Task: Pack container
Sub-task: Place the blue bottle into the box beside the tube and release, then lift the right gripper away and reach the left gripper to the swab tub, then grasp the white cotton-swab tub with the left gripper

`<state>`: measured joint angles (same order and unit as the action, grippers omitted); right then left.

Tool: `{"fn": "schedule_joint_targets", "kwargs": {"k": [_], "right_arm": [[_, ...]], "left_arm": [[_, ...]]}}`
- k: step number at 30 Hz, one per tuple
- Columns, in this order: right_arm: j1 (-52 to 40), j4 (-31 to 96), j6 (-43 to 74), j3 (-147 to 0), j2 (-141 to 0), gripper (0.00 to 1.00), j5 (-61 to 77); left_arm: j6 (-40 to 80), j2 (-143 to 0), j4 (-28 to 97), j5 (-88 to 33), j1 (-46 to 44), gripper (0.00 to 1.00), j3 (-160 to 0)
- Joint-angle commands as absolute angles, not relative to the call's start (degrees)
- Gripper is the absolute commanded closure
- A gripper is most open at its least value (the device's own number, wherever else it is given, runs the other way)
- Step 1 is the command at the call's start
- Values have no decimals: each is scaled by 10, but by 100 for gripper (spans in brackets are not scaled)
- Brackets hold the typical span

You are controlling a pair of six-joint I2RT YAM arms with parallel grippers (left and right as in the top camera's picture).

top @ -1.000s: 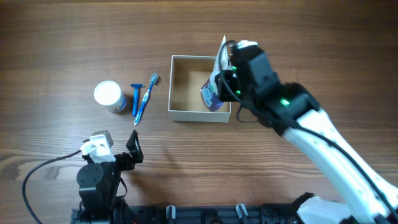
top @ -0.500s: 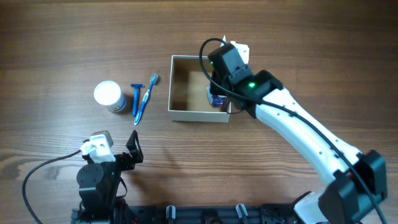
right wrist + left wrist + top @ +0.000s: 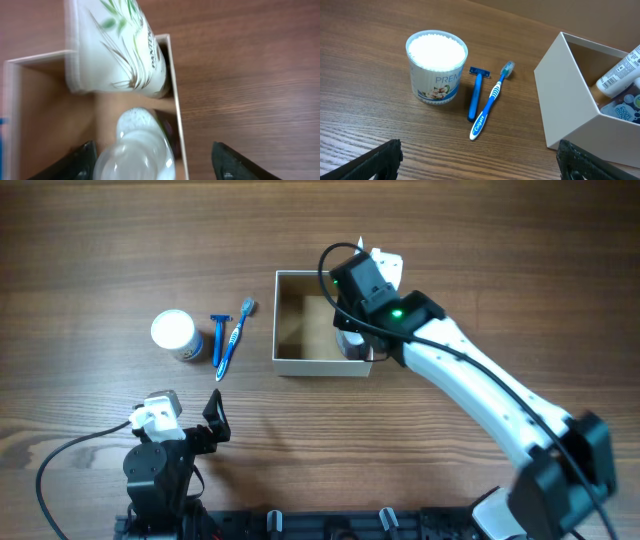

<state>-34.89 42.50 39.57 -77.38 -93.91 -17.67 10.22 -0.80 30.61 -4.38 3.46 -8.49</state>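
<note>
Cream-white square cardboard box with tan inside (image 3: 310, 366), the container, sits mid-table on the brown wood-grain tabletop (image 3: 100, 240), open top up; the left wrist view shows only its near corner, pale outer wall (image 3: 565, 107) and part of the inside, the rest cut off at the frame edge. Right gripper (image 3: 352, 330) hangs over the box's right half, and from overhead the arm hides nearly everything below it. Its own camera shows the two dark fingers spread wide at the bottom corners (image 3: 155, 162), only their tips in frame, with a blurred clear round-topped bottle (image 3: 135, 150) between them, closer to one finger; jaws released, not pinching it. White Pantene tube with green leaf print (image 3: 117, 50) lies inside against the box wall (image 3: 176, 100), its upper part cut by the frame. From the left wrist, a white printed item (image 3: 620, 72) and a blue-labelled one (image 3: 625, 107) show inside the box, both clipped; cannot tell if the white one is that tube. Left gripper (image 3: 480, 170) low near the table's front edge, well apart from the box, jaws released wide, holding nothing. Left of the box: white round tub of cotton buds (image 3: 176, 333), blue razor (image 3: 217, 338), and blue-and-white toothbrush (image 3: 236, 338) side by side on the wood
</note>
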Motion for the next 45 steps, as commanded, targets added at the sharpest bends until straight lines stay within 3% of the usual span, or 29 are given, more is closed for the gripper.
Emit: {"fn": "schedule_joint_targets", "kwargs": {"k": [1, 3, 5, 11, 14, 18, 25, 28, 32, 41, 45], "right_arm": [[-337, 448, 391, -783, -834, 16, -193], [-313, 460, 392, -783, -793, 5, -187], [-252, 469, 389, -783, -744, 0, -154], [-49, 496, 360, -783, -719, 0, -43], [8, 512, 362, -783, -731, 0, -22], [22, 512, 362, -783, -747, 0, -23], [22, 512, 362, -783, -771, 0, -23], [22, 512, 362, -783, -775, 0, -23], [22, 512, 362, -783, -775, 0, -23], [22, 512, 362, -783, -775, 0, -23], [22, 512, 362, -783, -775, 0, -23]], "left_arm": [[108, -3, 304, -40, 32, 0, -84], [108, -3, 304, -40, 32, 0, -84], [108, -3, 304, -40, 32, 0, -84], [108, -3, 304, -40, 32, 0, -84], [108, -3, 304, -40, 32, 0, -84], [108, -3, 301, -40, 32, 0, -84], [114, -3, 187, -70, 32, 0, -86], [179, -22, 141, -76, 32, 0, -116], [189, -147, 187, -71, 34, 0, -223], [165, -643, 480, -27, 55, 0, -663], [166, -799, 521, -28, 63, 0, -772]]}}
